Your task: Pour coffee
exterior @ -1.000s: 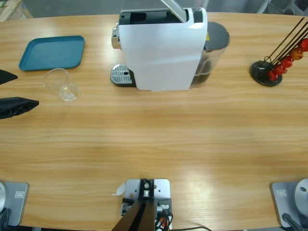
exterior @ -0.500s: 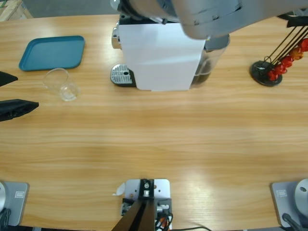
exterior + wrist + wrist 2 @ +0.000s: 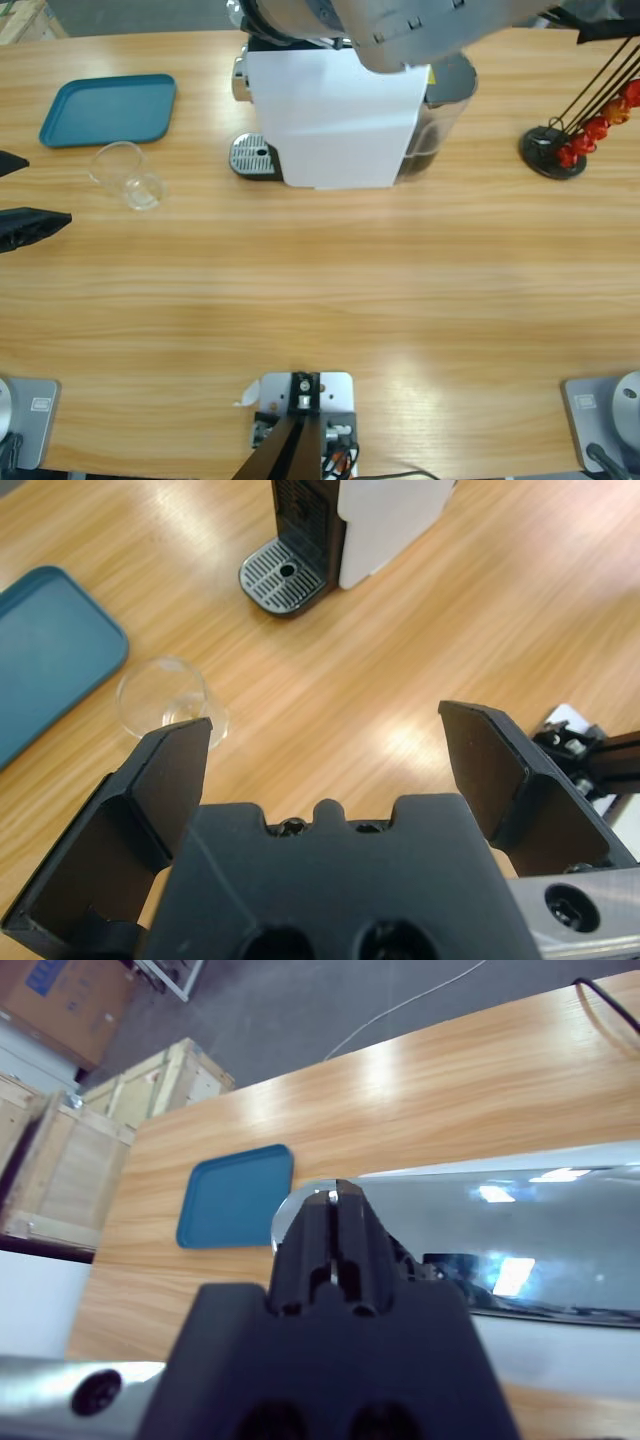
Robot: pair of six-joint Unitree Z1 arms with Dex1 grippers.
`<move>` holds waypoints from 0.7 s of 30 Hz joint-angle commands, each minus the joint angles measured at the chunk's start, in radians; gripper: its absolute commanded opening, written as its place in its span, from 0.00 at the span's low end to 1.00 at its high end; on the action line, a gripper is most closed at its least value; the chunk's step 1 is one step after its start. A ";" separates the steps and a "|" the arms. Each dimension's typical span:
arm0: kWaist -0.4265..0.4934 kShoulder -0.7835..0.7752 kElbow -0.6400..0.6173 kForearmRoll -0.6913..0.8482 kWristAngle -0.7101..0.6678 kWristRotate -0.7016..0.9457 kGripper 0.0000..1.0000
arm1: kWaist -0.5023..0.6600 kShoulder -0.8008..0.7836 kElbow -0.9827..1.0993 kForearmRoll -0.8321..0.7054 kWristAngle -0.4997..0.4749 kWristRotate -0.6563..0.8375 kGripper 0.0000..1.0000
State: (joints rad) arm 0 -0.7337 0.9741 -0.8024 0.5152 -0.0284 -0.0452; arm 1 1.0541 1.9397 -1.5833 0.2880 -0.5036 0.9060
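No coffee shows in any view. A white coffee machine (image 3: pixel 335 120) stands at the table's far middle, with its round metal drip grate (image 3: pixel 252 157) bare. An empty clear glass cup (image 3: pixel 125 175) lies left of it, beside the blue tray. My left gripper (image 3: pixel 25 193) is open at the left edge, and the left wrist view looks past it (image 3: pixel 325 725) at the cup (image 3: pixel 165 695) and the grate (image 3: pixel 285 575). My right arm (image 3: pixel 430 25) hangs over the machine's top. Its gripper (image 3: pixel 335 1200) is shut, tips at the end of the machine's chrome lever (image 3: pixel 500 1250).
A blue tray (image 3: pixel 108 108) lies at the far left. A black capsule stand (image 3: pixel 560 145) with red capsules is at the far right. The dark water tank (image 3: pixel 440 110) sits on the machine's right side. Bare wood fills the near half of the table.
The right arm swung in over the machine's top, covering the raised lever, then shifted slightly left. The left gripper slid a little toward the left edge.
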 commanded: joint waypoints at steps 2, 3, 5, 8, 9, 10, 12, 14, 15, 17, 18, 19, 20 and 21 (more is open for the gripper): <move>-0.009 0.003 0.022 -0.001 0.007 0.002 0.99 | 0.030 0.211 -0.032 0.201 0.036 -0.022 0.00; -0.009 0.003 0.022 -0.001 0.007 0.002 0.99 | 0.030 0.218 -0.032 0.207 0.044 -0.022 0.00; -0.009 0.003 0.022 -0.001 0.007 0.002 0.99 | 0.030 0.234 -0.032 0.215 0.059 -0.022 0.00; -0.009 0.002 0.022 0.000 0.007 0.002 0.99 | 0.030 0.250 -0.034 0.219 0.065 -0.022 0.00; -0.009 0.000 0.022 0.001 0.007 0.002 0.99 | 0.030 0.255 -0.034 0.221 0.065 -0.022 0.00; -0.009 -0.001 0.022 0.002 0.007 0.002 0.99 | 0.030 0.259 -0.034 0.222 0.067 -0.022 0.00; -0.009 -0.005 0.019 0.005 0.008 0.002 0.99 | 0.030 0.269 -0.032 0.225 0.071 -0.022 0.00; -0.009 -0.007 0.013 0.012 0.008 0.002 0.99 | 0.030 0.274 -0.030 0.231 0.076 -0.021 0.00; -0.009 -0.008 0.009 0.016 0.008 0.002 0.99 | 0.030 0.273 -0.028 0.234 0.074 -0.021 0.00; -0.009 -0.009 0.000 0.022 0.008 0.002 0.99 | 0.030 0.251 -0.025 0.243 0.049 -0.038 0.00; -0.009 -0.008 -0.004 0.022 0.008 0.002 0.99 | 0.030 0.232 -0.026 0.243 0.022 -0.067 0.00; -0.009 -0.005 -0.008 0.022 0.008 0.002 0.99 | 0.030 0.207 -0.026 0.242 -0.004 -0.101 0.00; -0.009 -0.001 -0.013 0.022 0.008 0.002 0.99 | 0.030 0.177 -0.027 0.241 -0.020 -0.148 0.27; -0.009 0.005 -0.017 0.022 0.009 0.000 0.99 | 0.030 0.139 -0.027 0.242 -0.030 -0.189 0.79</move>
State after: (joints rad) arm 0 -0.7339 0.9741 -0.8061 0.5204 -0.0284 -0.0452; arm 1 1.0590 2.0093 -1.7054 0.4504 -0.4809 0.8825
